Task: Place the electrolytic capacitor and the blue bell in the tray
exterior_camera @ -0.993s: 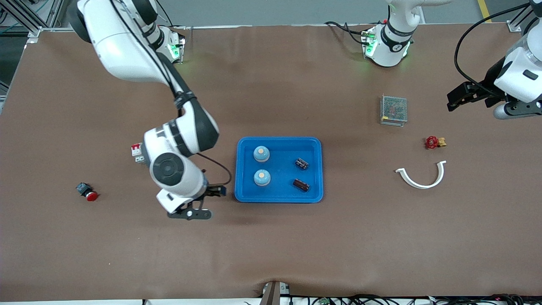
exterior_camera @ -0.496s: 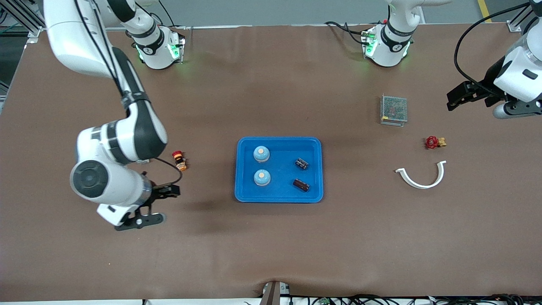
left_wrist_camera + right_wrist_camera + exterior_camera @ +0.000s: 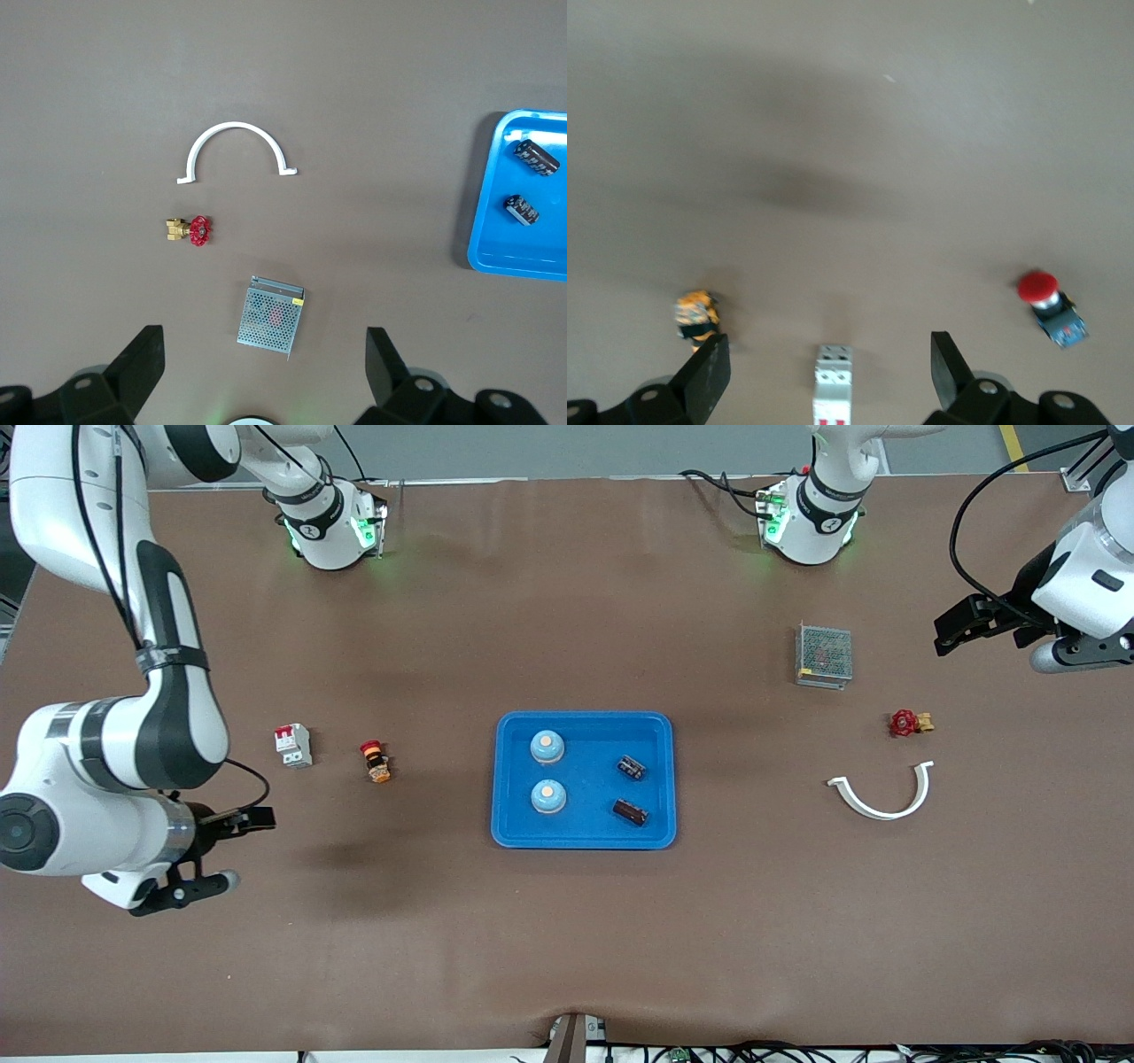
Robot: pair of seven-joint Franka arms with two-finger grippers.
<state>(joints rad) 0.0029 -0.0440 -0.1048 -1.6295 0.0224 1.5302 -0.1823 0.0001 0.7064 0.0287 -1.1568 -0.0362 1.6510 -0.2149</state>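
Both blue bells and both electrolytic capacitors lie in the tray, well apart from either claw. The right gripper and left gripper hang released and empty over bare table. Placement appears complete; next calls only for parking.

2 blue bells, 2 capacitors, 1 tray
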